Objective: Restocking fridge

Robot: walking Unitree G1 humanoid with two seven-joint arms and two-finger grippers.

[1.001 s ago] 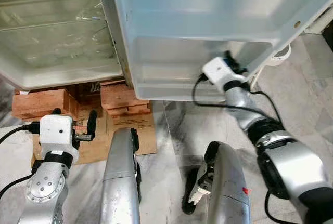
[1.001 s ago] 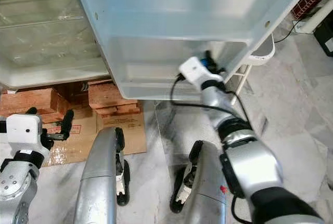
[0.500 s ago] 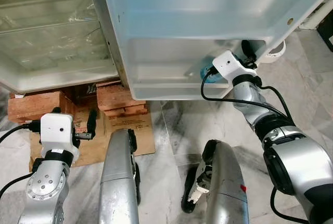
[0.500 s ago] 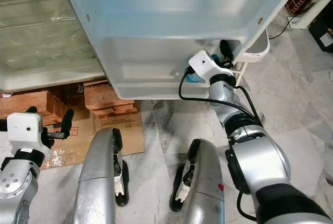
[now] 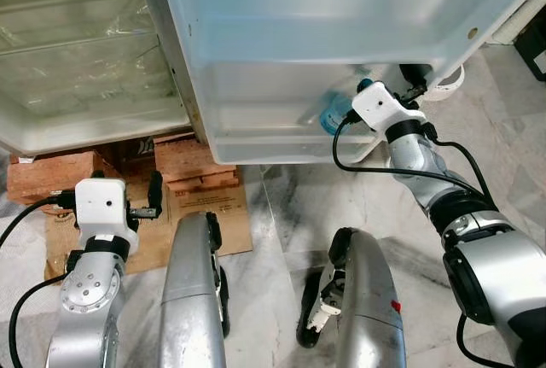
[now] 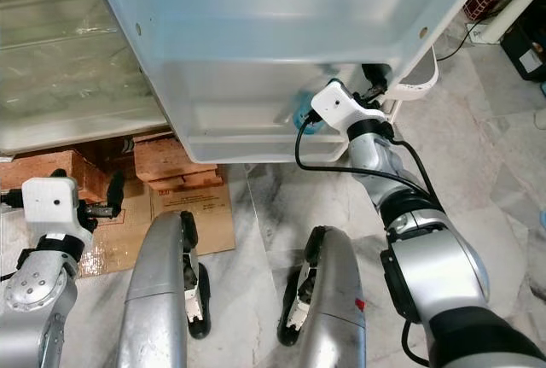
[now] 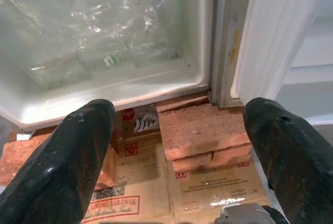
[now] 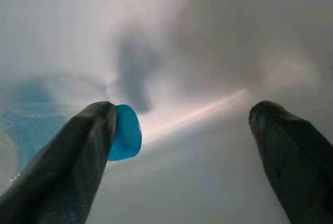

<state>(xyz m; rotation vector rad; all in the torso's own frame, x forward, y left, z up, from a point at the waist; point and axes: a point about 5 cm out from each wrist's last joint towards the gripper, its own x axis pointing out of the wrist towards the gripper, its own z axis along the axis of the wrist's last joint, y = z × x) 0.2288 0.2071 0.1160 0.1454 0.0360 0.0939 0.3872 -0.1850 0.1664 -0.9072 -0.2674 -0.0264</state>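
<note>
I have the right gripper (image 8: 182, 146) up inside the bottom door shelf (image 5: 281, 129) of the open fridge door (image 5: 341, 9), fingers spread wide, nothing clamped between them. The bottle (image 5: 334, 112) is in that shelf bin, seen directly as a clear blue shape, at about 9 o'clock from the right wrist in the head view. In the right wrist view its blue cap (image 8: 125, 133) sits just beside one finger (image 8: 67, 161), looks like touching or nearly so; the other finger is well apart. The bottle's body runs off from the cap toward the blurred blue patch, so its long axis seems tilted, not upright, but I cannot tell for sure.

Judgement: the bottle looks delivered into the door shelf, so the next move is to back straight out without dragging the cap.

The left gripper (image 7: 177, 151) hangs low with fingers apart, empty, pointing at the fridge base (image 7: 104, 94), bricks (image 7: 203, 135) and cardboard (image 7: 135, 193). The right arm is clearly the nearer one.
</note>
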